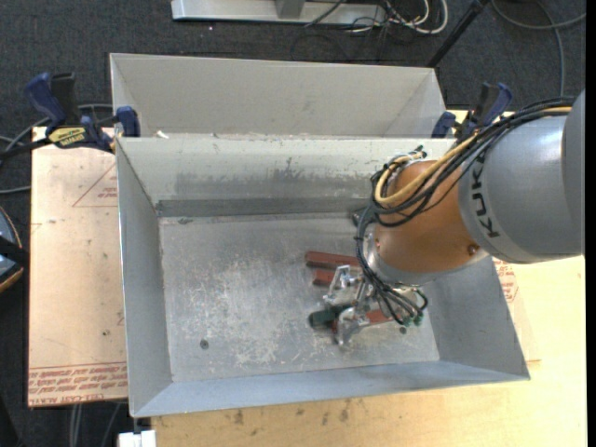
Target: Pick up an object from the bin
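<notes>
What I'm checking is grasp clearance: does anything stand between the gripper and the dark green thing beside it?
Nothing visible does. The gripper is down at the dark green thing on the bin floor. A reddish-brown bar lies apart behind it, and a red piece sits to its right in view, neither in between.

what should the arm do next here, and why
Probably lower a touch and shut the jaws: they look open, low over a small dark green thing on the floor of the bin, with nothing clearly between them, and a red-brown bar lying close by.
</notes>
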### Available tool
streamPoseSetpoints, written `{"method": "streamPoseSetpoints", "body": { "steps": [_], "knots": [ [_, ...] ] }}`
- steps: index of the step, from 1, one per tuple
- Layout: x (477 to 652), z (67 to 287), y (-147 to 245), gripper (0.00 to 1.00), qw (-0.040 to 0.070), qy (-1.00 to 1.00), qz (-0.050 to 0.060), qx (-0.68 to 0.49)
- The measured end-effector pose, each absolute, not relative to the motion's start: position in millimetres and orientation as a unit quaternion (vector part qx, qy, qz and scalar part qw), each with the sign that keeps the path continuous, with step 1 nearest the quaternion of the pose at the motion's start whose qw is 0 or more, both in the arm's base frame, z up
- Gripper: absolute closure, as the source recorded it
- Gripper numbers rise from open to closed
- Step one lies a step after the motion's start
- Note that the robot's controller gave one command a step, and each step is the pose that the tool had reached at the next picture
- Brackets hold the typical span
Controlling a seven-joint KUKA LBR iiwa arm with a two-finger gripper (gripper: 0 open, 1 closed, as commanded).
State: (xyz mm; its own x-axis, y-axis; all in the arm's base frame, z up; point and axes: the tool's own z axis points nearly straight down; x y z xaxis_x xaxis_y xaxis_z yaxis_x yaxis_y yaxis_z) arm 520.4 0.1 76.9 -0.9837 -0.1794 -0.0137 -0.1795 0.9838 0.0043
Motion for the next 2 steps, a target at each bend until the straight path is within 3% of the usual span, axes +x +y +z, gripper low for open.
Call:
{"method": "streamPoseSetpoints", "body": {
  "steps": [1, 2],
  "knots": [
    [520.4, 77, 0, 1.0, 0.007, 0.996, 0.003, -0.09],
    [531.2, 234, -10, 1.0, 0.003, 0.991, 0.0, -0.134]
  ]
}}
